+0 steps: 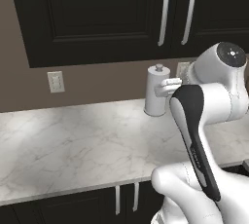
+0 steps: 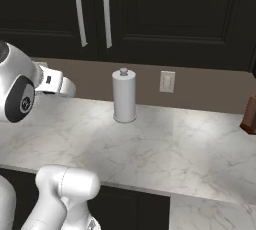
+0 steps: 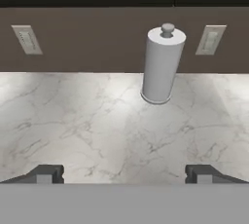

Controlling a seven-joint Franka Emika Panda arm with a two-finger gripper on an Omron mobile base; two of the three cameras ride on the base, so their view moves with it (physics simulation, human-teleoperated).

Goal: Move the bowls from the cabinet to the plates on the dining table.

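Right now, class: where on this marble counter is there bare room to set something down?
The white marble counter lies bare left and right of the upright white paper towel roll, and forward to the front edge. A reddish-brown block occupies the far right end.

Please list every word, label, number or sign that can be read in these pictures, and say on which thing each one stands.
There are none to read.
The cabinet doors, paper towel roll, wall outlets and marble counter are all blank.
A small dark mark on the robot's wrist is too small to read.
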